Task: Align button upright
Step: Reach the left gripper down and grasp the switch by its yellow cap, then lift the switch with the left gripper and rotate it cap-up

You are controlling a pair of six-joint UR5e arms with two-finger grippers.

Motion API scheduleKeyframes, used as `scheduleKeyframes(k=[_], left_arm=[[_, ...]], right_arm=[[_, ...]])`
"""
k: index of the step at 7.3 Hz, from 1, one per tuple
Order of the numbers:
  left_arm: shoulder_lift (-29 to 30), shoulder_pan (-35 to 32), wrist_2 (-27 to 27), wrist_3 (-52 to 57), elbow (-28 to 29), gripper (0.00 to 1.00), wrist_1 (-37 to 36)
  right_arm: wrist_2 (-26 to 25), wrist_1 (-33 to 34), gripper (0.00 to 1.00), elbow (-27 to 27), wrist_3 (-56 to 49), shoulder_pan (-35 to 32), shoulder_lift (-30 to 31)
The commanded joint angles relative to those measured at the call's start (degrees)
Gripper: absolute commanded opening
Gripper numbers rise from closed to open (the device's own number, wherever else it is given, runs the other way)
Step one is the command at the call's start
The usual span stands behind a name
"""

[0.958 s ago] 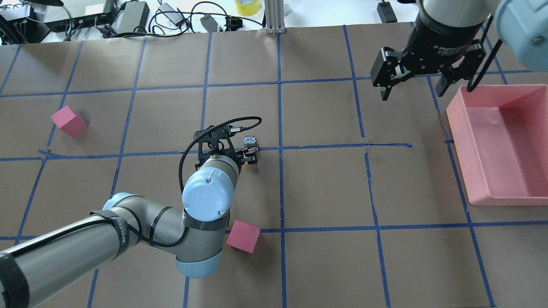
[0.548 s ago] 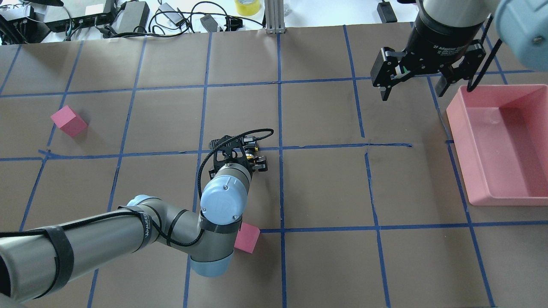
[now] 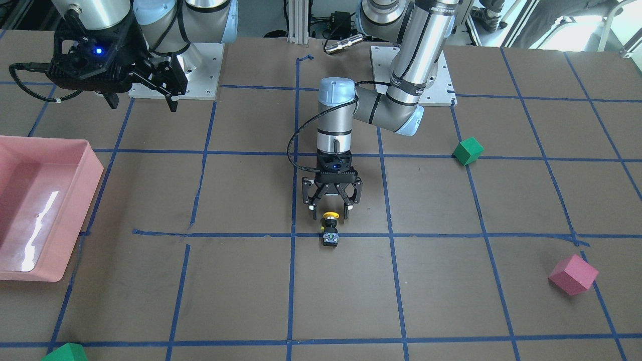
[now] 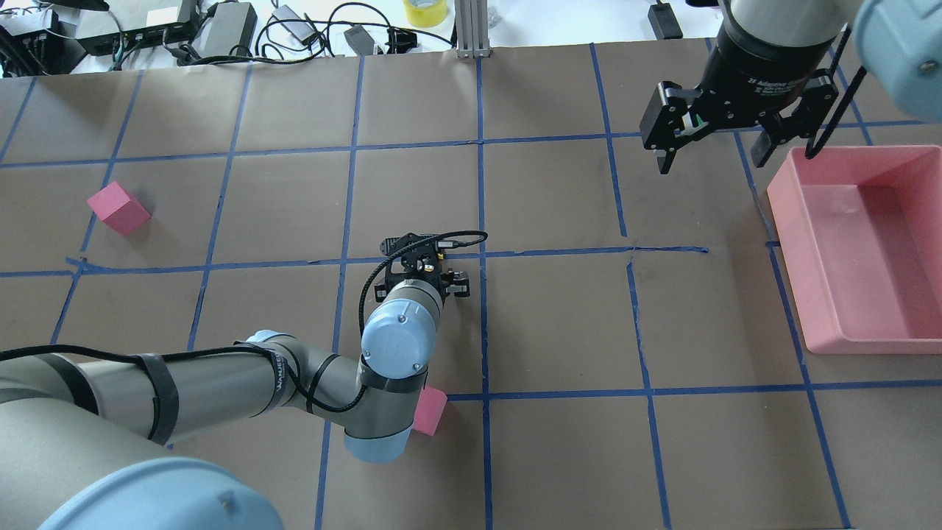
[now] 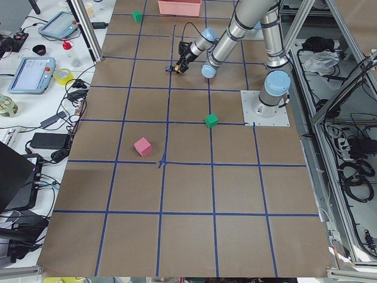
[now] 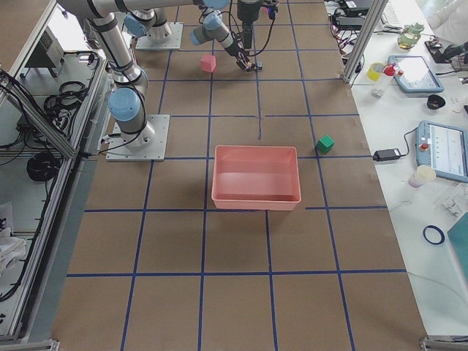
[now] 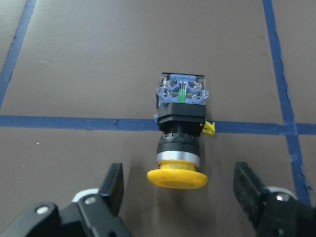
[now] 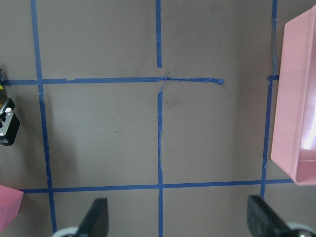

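Note:
The button lies on its side across a blue tape line. Its yellow cap points at my left gripper and its silver-white base points away. My left gripper is open and low over the table, with one finger on each side of the cap and neither touching it. In the front-facing view the button lies just in front of the left gripper. In the overhead view the left wrist hides most of it. My right gripper is open and empty, high beside the pink tray.
The pink tray stands at the right edge. One pink cube lies close under my left elbow and another lies far left. Green cubes lie near the left base and below my right gripper.
My left arm has come down and moved a little to the right, so the open gripper now lines up behind the button's cap. The right arm has hardly moved.

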State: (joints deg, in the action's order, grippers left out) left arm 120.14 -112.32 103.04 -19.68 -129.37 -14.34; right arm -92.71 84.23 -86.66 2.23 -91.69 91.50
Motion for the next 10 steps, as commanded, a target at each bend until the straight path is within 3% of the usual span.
scheduleKeyframes(k=[1, 2, 5, 6, 8, 10], left_arm=[[0.5, 0.0, 0.1, 0.4, 0.0, 0.15, -1.0], [0.1, 0.0, 0.1, 1.1, 0.1, 0.02, -1.3], [-2.7, 0.7, 0.2, 0.2, 1.7, 0.0, -0.9], [-4.4, 2.1, -0.2, -2.5, 2.9, 0.0, 3.9], [-9.5, 2.8, -4.3, -13.1, 7.5, 0.0, 21.2], [-13.9, 3.0, -11.0, -24.7, 16.6, 0.0, 47.2]], right_arm=[[0.0, -0.2, 1.0, -0.1, 0.0, 0.1, 0.0], [0.0, -0.1, 1.0, -0.1, 0.0, 0.1, 0.0], [0.0, -0.2, 1.0, -0.1, 0.0, 0.1, 0.0], [0.0, -0.2, 1.0, -0.1, 0.1, 0.1, 0.0], [0.0, -0.3, 1.0, -0.1, 0.0, 0.1, 0.0], [-0.1, -0.4, 1.0, -0.1, 0.0, 0.1, 0.0]])
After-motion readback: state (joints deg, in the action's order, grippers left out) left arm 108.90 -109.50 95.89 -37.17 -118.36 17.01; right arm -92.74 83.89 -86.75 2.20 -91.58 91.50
